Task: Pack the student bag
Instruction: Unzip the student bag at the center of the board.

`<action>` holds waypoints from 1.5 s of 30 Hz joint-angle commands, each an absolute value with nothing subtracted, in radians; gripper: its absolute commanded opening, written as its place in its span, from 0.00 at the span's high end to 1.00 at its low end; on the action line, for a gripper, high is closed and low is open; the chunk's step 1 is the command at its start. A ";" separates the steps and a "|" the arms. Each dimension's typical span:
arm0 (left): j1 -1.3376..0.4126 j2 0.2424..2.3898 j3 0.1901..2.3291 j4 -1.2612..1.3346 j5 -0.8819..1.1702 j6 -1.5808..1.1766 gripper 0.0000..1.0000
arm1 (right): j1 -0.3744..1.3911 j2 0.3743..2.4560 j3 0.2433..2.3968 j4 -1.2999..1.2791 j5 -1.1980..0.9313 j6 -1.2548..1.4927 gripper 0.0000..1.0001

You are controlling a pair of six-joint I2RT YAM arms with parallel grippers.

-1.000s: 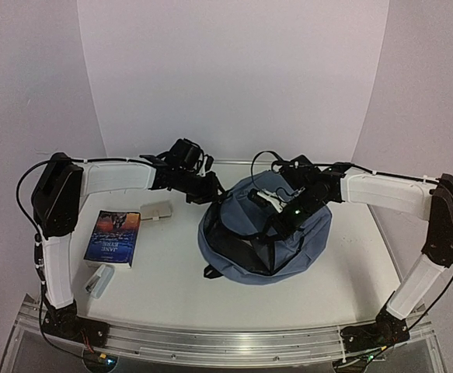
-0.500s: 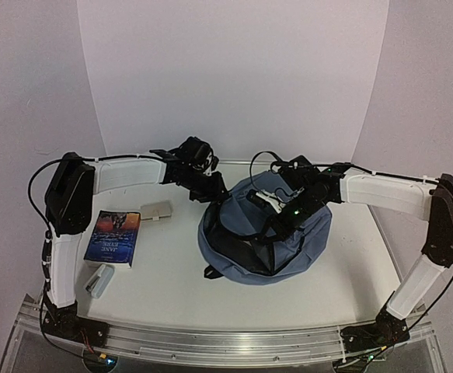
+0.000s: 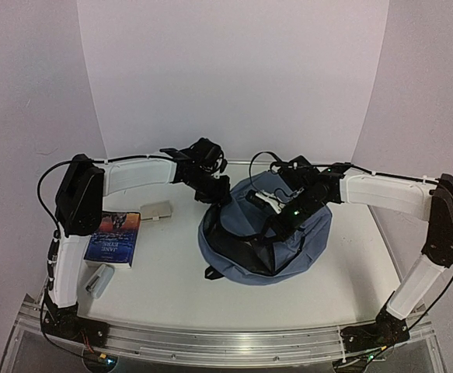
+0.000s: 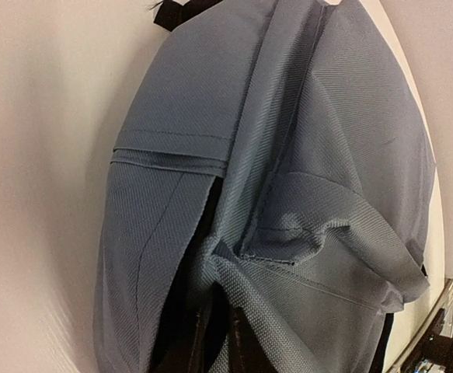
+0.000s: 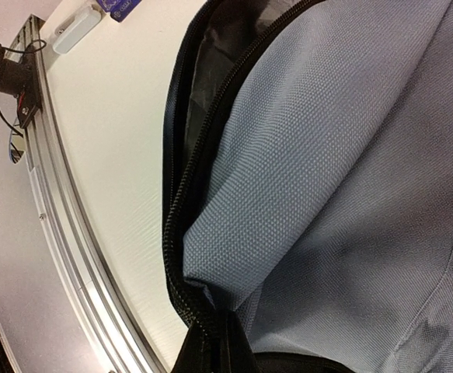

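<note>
The student bag (image 3: 292,260) lies on the table (image 3: 172,291) just right of centre in the top view, its dark mouth open toward the lower left. The left jaws, on the left arm (image 3: 141,172) reaching in from the upper left, pinch a fold of blue fabric at the bag's upper-left rim. The right jaws, on the right arm (image 3: 381,190), are pressed together on the bag's zippered edge above the open mouth.
</note>
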State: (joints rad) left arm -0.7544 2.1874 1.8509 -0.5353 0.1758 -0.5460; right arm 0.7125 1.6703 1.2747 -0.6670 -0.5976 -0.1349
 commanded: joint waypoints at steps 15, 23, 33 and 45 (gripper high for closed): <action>-0.740 2.199 1.973 -0.528 0.121 -0.508 1.00 | 0.744 1.680 1.261 -0.695 -0.624 -0.150 1.00; -0.714 2.235 2.006 -0.501 0.138 -0.500 1.00 | 0.754 1.680 1.255 -0.700 -0.637 -0.155 1.00; -0.698 2.322 2.128 -0.480 0.178 -0.491 1.00 | 0.770 1.688 1.254 -0.715 -0.652 -0.173 1.00; -0.641 2.213 1.950 -0.367 0.244 -0.525 0.86 | 0.730 1.709 1.522 -0.801 -0.609 -0.167 1.00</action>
